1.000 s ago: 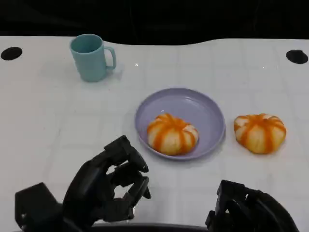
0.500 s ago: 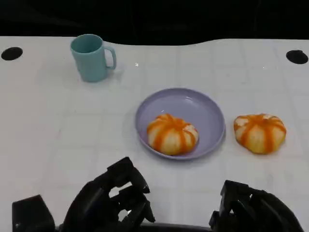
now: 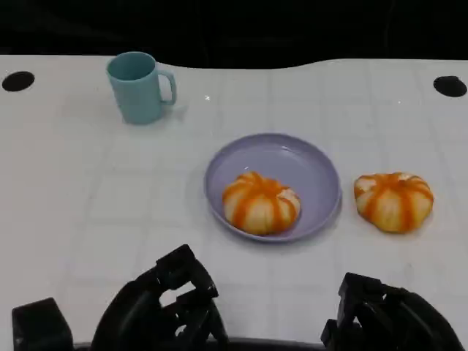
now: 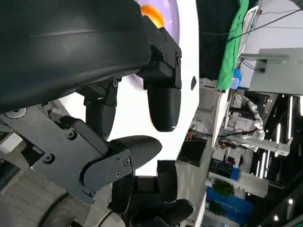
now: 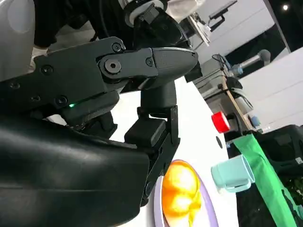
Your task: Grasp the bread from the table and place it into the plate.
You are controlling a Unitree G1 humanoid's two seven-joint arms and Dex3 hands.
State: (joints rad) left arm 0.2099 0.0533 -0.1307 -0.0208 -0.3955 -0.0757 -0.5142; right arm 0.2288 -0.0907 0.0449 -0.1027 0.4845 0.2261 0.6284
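Left hand (image 3: 164, 311) pulls back low, empty, fingers loosely curled; one bun (image 3: 261, 202) in plate (image 3: 307, 164), second bun (image 3: 393, 201) still outside.

One bread (image 3: 261, 203) lies in the plate (image 3: 307, 167) (another bread (image 3: 393, 201) just right), mug (image 3: 138, 87) far left behind.

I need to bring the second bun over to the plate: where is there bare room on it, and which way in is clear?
The lavender plate is bare across its far half; the orange-striped bun already in it fills the near-left part. The second orange-striped bun lies on the white table right of the plate, with bare tabletop between it and the right hand. The teal mug stands far left.
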